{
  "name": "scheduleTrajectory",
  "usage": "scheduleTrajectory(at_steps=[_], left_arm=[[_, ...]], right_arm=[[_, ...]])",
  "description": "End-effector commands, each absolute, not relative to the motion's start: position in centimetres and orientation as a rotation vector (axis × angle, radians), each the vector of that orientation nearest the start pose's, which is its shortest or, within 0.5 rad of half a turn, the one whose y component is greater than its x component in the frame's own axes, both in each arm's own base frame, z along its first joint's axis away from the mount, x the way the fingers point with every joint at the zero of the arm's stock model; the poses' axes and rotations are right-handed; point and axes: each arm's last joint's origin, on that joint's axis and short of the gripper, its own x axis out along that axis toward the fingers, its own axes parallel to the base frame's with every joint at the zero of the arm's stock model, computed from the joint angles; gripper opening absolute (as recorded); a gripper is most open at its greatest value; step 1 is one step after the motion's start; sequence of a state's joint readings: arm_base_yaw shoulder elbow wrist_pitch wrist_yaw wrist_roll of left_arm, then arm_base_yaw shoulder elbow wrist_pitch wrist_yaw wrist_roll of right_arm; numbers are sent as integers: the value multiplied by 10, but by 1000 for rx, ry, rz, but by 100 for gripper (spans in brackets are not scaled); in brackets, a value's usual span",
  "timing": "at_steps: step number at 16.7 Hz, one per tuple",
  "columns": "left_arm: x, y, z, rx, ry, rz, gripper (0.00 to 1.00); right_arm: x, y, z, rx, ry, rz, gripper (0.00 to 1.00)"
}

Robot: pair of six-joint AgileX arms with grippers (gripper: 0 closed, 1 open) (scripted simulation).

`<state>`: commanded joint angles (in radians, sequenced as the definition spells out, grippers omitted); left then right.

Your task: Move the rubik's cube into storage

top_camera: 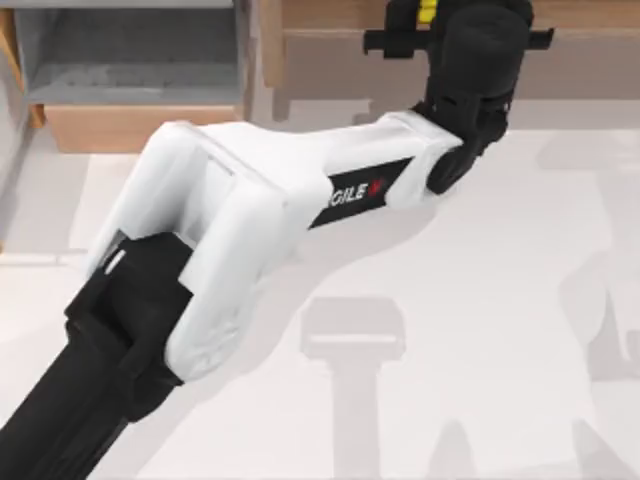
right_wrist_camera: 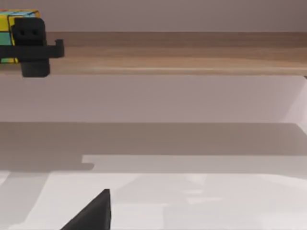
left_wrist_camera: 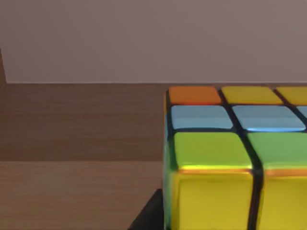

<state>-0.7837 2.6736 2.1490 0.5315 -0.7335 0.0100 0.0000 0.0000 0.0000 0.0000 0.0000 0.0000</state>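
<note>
The rubik's cube (top_camera: 428, 10) sat at the top edge of the top view, right of centre, held in the left gripper (top_camera: 455, 35) with the fingers closed against its sides. In the left wrist view the cube's (left_wrist_camera: 230, 158) yellow, green, blue and orange tiles loomed close over the brown wooden shelf (left_wrist_camera: 72, 143). The storage (top_camera: 130, 75), its grey inside open, lay in the upper left of the top view, well apart from the cube. The right gripper's state could not be told.
</note>
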Motion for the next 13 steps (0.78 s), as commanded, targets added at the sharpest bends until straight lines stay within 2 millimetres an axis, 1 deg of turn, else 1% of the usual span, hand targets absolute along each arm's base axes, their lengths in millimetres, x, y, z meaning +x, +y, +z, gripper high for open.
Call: scheduleTrajectory(at_steps=[2, 3, 11, 12, 13], left_arm=[[441, -398, 148, 0, 0, -20, 2], [441, -398, 148, 0, 0, -20, 0], [439, -400, 149, 0, -1, -24, 0], [439, -401, 151, -2, -6, -26, 0], [435, -404, 160, -11, -24, -42, 0]], right_arm=[[106, -1, 160, 0, 0, 0, 100], [106, -1, 160, 0, 0, 0, 100], [106, -1, 160, 0, 0, 0, 100], [106, -1, 160, 0, 0, 0, 100], [106, -1, 160, 0, 0, 0, 100]])
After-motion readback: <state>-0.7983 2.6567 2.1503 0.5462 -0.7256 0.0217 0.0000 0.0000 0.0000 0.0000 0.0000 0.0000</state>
